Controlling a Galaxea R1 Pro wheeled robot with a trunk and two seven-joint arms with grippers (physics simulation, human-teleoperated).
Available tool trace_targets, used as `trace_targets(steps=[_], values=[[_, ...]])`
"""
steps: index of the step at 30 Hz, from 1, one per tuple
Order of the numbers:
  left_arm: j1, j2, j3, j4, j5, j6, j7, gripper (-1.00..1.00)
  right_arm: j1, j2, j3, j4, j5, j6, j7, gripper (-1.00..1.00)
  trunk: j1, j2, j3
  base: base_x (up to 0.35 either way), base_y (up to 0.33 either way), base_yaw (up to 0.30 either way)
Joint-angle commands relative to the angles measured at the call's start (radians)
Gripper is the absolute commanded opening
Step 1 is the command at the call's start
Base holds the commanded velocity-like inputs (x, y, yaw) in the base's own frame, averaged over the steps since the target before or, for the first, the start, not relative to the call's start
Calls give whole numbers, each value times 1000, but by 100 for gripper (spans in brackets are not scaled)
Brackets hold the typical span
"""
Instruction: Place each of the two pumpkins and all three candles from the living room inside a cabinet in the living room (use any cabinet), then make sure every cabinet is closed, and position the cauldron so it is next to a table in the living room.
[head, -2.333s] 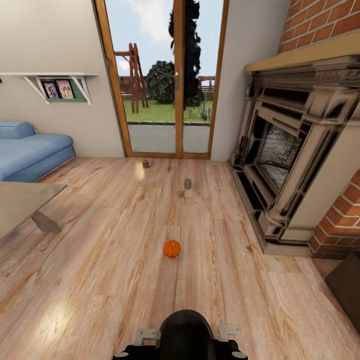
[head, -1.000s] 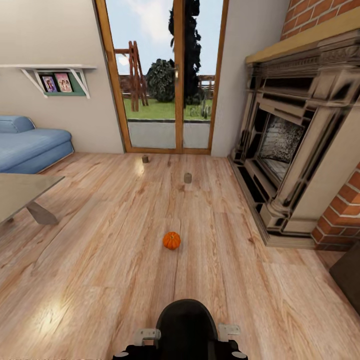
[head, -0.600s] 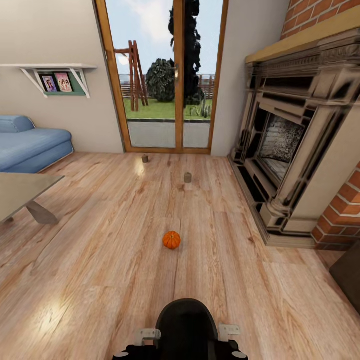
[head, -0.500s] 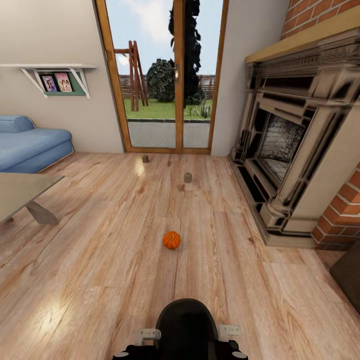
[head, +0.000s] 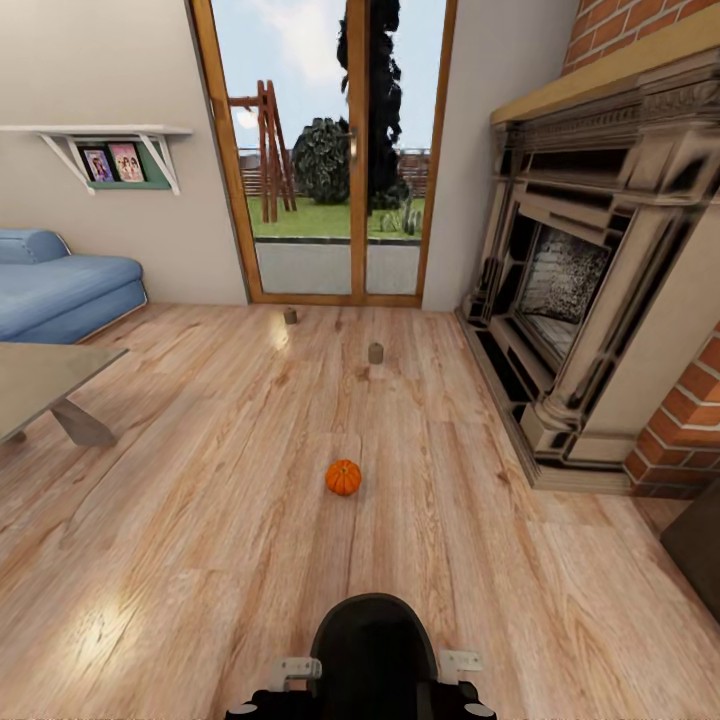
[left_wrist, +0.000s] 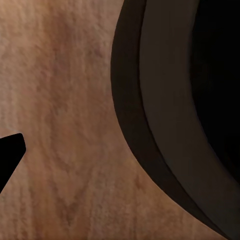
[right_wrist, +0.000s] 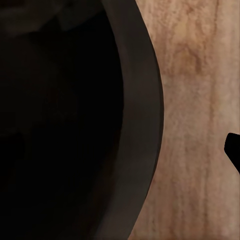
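Observation:
One orange pumpkin (head: 343, 477) lies on the wood floor straight ahead of my trunk (head: 374, 650). Two stubby brown candles stand farther off: one candle (head: 376, 353) mid-floor, the other candle (head: 290, 316) near the glass door. Both arms reach down in front of my body. A dark fingertip (left_wrist: 9, 152) of the left gripper and a dark fingertip (right_wrist: 233, 150) of the right gripper show over bare floor, holding nothing that I can see. The cauldron is in view between my grippers. A dark-brown furniture corner (head: 697, 545) at the right edge could be the cabinet; too little shows to tell.
A large fireplace (head: 580, 300) with a brick surround lines the right side. A grey table (head: 40, 385) juts in at the left, with a blue sofa (head: 60, 290) behind it. Glass doors (head: 335, 200) close the far wall. Open floor lies around the pumpkin.
The whole view has shifted a little since 2.3 s ago, so the camera moved. In the last second almost nothing differs. The pumpkin and candles stay put.

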Motion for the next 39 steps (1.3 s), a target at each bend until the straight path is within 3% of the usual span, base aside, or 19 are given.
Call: trace_targets(steps=[1, 12, 20, 39], values=[[0, 1, -5, -2, 10, 5, 0, 100, 0, -1, 9, -1, -11, 3, -7, 100, 0, 0, -1, 0, 0, 0], [0, 1, -5, -2, 11, 5, 0, 100, 0, -1, 7, 6, -13, 2, -8, 100, 0, 0, -1, 0, 0, 0], [0, 1, -5, -2, 11, 5, 0, 100, 0, -1, 6, 123, -14, -41, -8, 100, 0, 0, -1, 0, 0, 0], [0, 1, -4, -2, 13, 5, 7, 100, 0, 1, 7, 132, -13, -51, -8, 100, 0, 0, -1, 0, 0, 0]])
